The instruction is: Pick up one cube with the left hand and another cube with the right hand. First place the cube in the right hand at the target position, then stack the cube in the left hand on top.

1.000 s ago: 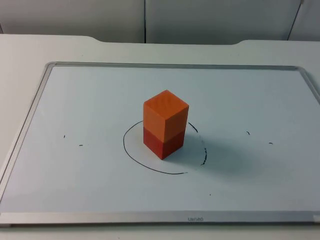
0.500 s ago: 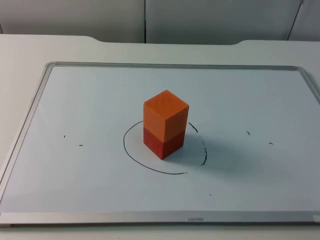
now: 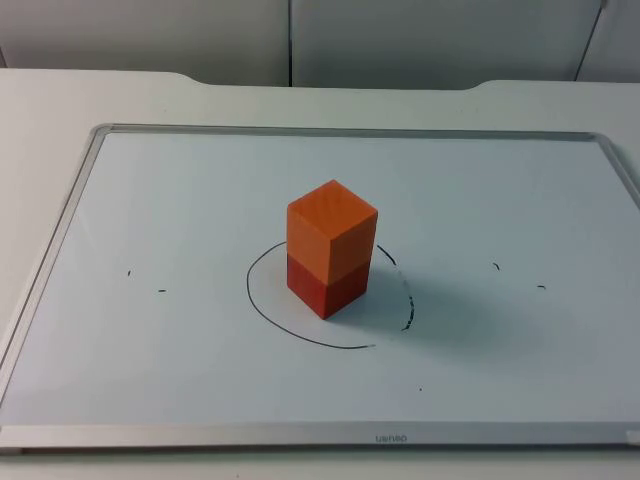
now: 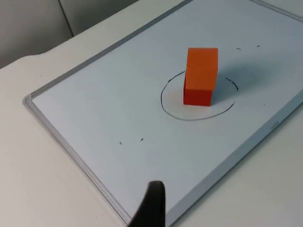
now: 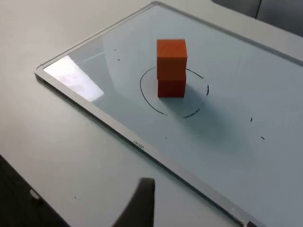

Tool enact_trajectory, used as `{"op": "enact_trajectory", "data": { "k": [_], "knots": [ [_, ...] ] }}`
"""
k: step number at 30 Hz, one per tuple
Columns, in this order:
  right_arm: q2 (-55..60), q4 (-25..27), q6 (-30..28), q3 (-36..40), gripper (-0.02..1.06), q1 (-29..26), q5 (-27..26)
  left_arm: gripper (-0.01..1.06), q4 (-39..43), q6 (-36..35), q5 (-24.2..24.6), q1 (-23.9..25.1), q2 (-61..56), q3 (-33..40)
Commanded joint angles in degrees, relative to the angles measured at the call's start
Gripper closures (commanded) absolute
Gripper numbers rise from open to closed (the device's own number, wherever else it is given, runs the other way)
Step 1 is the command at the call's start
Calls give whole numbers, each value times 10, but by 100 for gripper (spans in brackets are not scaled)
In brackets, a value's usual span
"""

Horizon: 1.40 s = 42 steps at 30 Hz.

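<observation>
An orange cube (image 3: 332,232) sits squarely on top of a darker red cube (image 3: 330,292), and the pair stands inside a hand-drawn black circle (image 3: 258,305) on the whiteboard (image 3: 180,200). Nothing touches the stack. The left wrist view has the orange cube (image 4: 202,68) and red cube (image 4: 198,98) well ahead of my left gripper (image 4: 151,208), which hangs over the board's frame. My right gripper (image 5: 139,203) is held back over the bare table, outside the board's edge, with the orange cube (image 5: 171,57) and red cube (image 5: 170,88) far ahead. Both arms wait.
The whiteboard's metal frame (image 3: 60,230) forms a low raised edge around the work area. Small pen marks (image 3: 145,282) dot the board left and right of the circle. The grey partition wall (image 3: 290,40) closes the table at the back.
</observation>
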Motion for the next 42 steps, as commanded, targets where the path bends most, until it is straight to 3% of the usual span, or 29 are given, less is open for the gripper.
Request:
{"op": "enact_trajectory", "data": {
  "k": [1, 13, 19, 23, 26, 42],
  "knots": [
    [-18, -6, 7, 3, 18, 2, 19, 25, 7, -16, 16, -2, -23, 12],
    [-33, -34, 36, 15, 18, 2, 51, 25, 17, -63, 37, -2, -117, 78],
    [-33, -37, 20, 18, 18, 2, 30, 25, 11, -61, 25, -2, -149, 84],
    [-33, -36, 15, 33, 18, 2, -16, 25, 8, -57, 25, -2, -149, 84],
    [-33, -38, 11, 39, 18, 2, -19, 25, -24, -12, 24, -2, -149, 84],
    [-33, -38, 11, 39, 18, 2, -18, 25, -27, -9, 24, -2, -149, 84]
  ]
}}
